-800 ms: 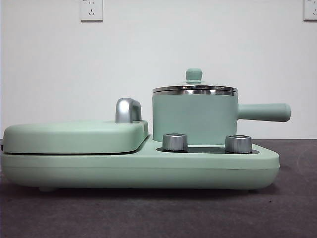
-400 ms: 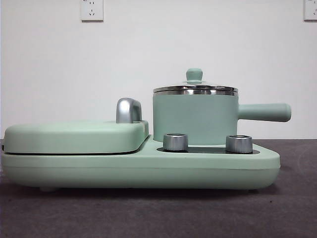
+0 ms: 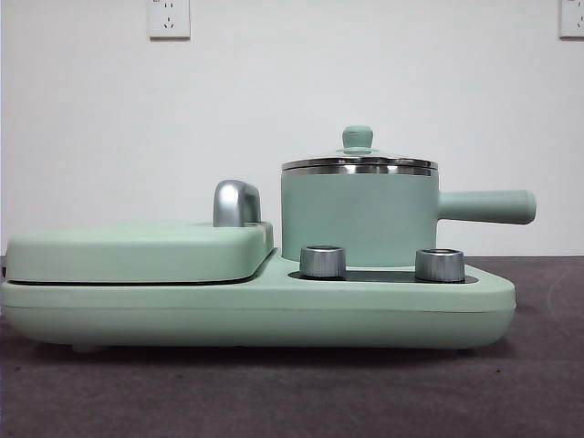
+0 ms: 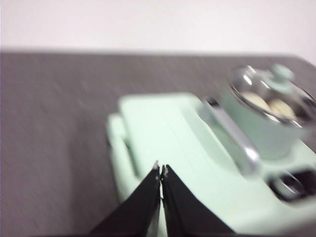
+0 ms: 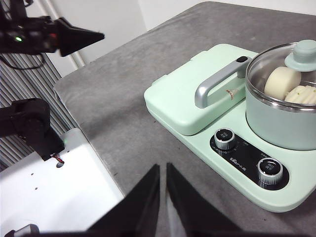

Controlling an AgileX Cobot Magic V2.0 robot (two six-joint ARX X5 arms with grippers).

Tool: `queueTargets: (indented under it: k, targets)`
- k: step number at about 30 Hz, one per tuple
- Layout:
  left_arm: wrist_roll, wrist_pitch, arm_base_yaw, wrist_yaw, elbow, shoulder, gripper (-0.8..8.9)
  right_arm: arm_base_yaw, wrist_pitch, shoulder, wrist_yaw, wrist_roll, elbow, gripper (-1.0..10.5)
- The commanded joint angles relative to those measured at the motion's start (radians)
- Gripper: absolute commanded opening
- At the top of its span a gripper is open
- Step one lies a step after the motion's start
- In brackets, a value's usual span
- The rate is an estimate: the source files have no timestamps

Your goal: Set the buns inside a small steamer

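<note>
Observe that both buns already lie inside the small mint-green cylindrical steamer (image 5: 281, 116): the plain cream cylinder-shaped bun (image 5: 280, 82) and the pleated, green-specked bun (image 5: 301, 94) rest side by side, touching, beneath the steel-rimmed glass lid (image 5: 269, 61) with its green knob (image 5: 302, 53), which is seated on the rim. Judge the placement as complete; no bun lies outside the pot. Note the left gripper (image 4: 161, 170), with its black jaws pressed together and holding nothing, hanging above the flat mint-green griddle cover (image 4: 168, 133), the steamer lying ahead of it and off to one side. Note the right gripper (image 5: 162, 170), likewise closed and empty, poised over the dark grey table (image 5: 118, 98) with the steamer farther away, beyond the two steel dials (image 5: 224, 138). The right gripper is the nearer to the pot. In the front view, the steamer's long green side handle (image 3: 488, 206) points away from the griddle's chrome handle (image 3: 235, 203). Open table surrounds the appliance, so either arm can probably withdraw unobstructed.
</note>
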Motion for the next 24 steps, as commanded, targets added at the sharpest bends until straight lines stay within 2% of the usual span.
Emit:
queueTargets:
  k: [1, 5, 7, 15, 20, 24]
  targets:
    - [0.066, 0.181, 0.049, 0.0, -0.122, -0.047, 0.07, 0.005, 0.01, 0.0, -0.002, -0.008, 0.011, 0.2]
    - [0.071, 0.342, 0.107, -0.008, -0.292, -0.114, 0.07, 0.005, 0.01, 0.0, -0.002, -0.008, 0.011, 0.2]
    - [0.065, 0.37, 0.132, -0.009, -0.364, -0.154, 0.07, 0.005, 0.01, 0.0, -0.002, -0.008, 0.011, 0.2]
    - [0.041, 0.375, 0.169, -0.062, -0.514, -0.267, 0.07, 0.005, 0.01, 0.0, -0.002, -0.008, 0.011, 0.2]
    - [0.043, 0.311, 0.176, -0.118, -0.524, -0.267, 0.07, 0.005, 0.01, 0.0, -0.002, -0.008, 0.011, 0.2]
    - [0.082, 0.295, 0.179, -0.142, -0.524, -0.267, 0.07, 0.005, 0.011, 0.0, -0.002, -0.008, 0.011, 0.2]
